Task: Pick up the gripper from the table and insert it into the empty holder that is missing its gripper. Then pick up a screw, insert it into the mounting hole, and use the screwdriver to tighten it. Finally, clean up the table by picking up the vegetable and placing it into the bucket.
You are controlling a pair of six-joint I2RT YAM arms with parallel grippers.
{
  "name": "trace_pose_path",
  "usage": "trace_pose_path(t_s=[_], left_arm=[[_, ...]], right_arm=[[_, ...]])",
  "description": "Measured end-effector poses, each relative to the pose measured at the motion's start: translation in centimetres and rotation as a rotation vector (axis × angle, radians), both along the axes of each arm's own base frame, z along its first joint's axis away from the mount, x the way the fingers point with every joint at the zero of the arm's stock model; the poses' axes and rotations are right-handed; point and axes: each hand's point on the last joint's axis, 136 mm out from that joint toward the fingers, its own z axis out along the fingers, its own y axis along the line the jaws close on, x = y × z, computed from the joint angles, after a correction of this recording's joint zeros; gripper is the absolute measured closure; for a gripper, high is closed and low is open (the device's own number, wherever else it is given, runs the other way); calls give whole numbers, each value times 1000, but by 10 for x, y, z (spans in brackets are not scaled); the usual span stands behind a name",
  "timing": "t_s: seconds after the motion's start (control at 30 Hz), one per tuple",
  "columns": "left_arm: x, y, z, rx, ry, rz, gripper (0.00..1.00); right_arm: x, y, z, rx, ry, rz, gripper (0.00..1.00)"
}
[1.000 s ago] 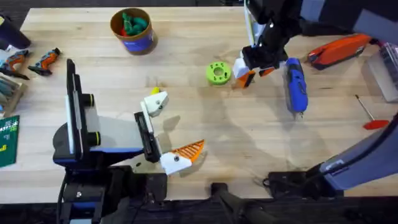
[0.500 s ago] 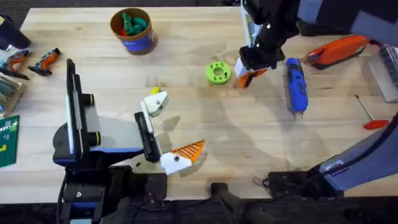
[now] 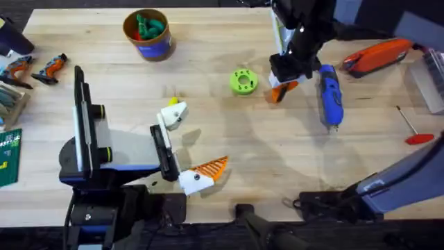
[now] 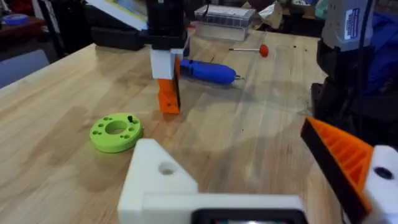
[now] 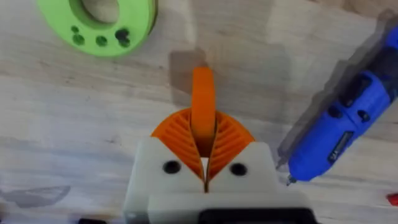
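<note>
Since a second ago, the right gripper (image 3: 283,88) has risen a little in the upper right of the overhead view, lifting the orange gripper (image 3: 281,92) off the table. Its pads are closed on that piece: the right wrist view shows the ribbed orange fingers (image 5: 176,132) pinching the wedge, whose free end points out toward the table (image 3: 229,139). In the left wrist view the piece (image 4: 168,94) hangs upright just above the wood, near the green disc (image 4: 115,132) and in front of the blue screwdriver (image 4: 207,71).

It looks light, stiff and hard, probably smooth plastic, so a flat squeeze across its broad faces should hold; a grip near the tip could let it pivot. Leaving the mounting end free seems wise for seating it.

At lower centre of the overhead view, the left gripper (image 3: 184,146) carries the bare white holder (image 3: 173,114) and, opposite it, one fitted finger; its jaws stand apart, gripping nothing. The bucket (image 3: 147,33) sits upper left.
</note>
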Motion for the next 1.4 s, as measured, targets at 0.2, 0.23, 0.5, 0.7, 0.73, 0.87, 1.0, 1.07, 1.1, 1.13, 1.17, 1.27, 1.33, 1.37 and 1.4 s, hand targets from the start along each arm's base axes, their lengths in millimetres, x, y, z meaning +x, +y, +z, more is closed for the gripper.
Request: trace_pose_path(t_s=[0.2, 0.23, 0.5, 0.7, 0.73, 0.87, 1.0, 1.07, 1.1, 1.13, 1.17, 1.27, 1.33, 1.37, 1.4], left_arm=[[0, 0, 0, 0, 0, 0, 15], [0, 0, 0, 0, 0, 0, 15], [0, 0, 0, 0, 0, 0, 15], [0, 0, 0, 0, 0, 0, 15], [0, 0, 0, 0, 0, 0, 15], [0, 0, 0, 0, 0, 0, 15], [0, 0, 0, 0, 0, 0, 15], [0, 0, 0, 0, 0, 0, 15], [0, 0, 0, 0, 0, 0, 15], [0, 0, 0, 0, 0, 0, 15], [0, 0, 0, 0, 0, 0, 15], [0, 0, 0, 0, 0, 0, 15], [0, 0, 0, 0, 0, 0, 15], [0, 0, 0, 0, 0, 0, 15], [0, 0, 0, 0, 0, 0, 15]], right_arm=[[-8, 1, 43, 61, -94, 1, 987], [-9, 3, 53, 87, -122, 3, 987], [-26, 31, 139, 386, -334, 36, 987], [-35, 55, 175, 605, -393, 70, 987], [-36, 60, 178, 639, -400, 81, 987], [-45, 82, 176, 798, -387, 143, 987], [-55, 106, 157, 971, -325, 219, 988], [-62, 117, 148, 1080, -292, 262, 988], [-65, 120, 145, 1126, -282, 281, 988], [-68, 122, 142, 1169, -267, 291, 988], [-71, 124, 138, 1211, -255, 305, 988], [-83, 125, 130, 1310, -201, 319, 988], [-90, 124, 123, 1350, -160, 310, 988], [-93, 124, 121, 1367, -144, 310, 988], [-97, 124, 117, 1383, -126, 308, 988]])
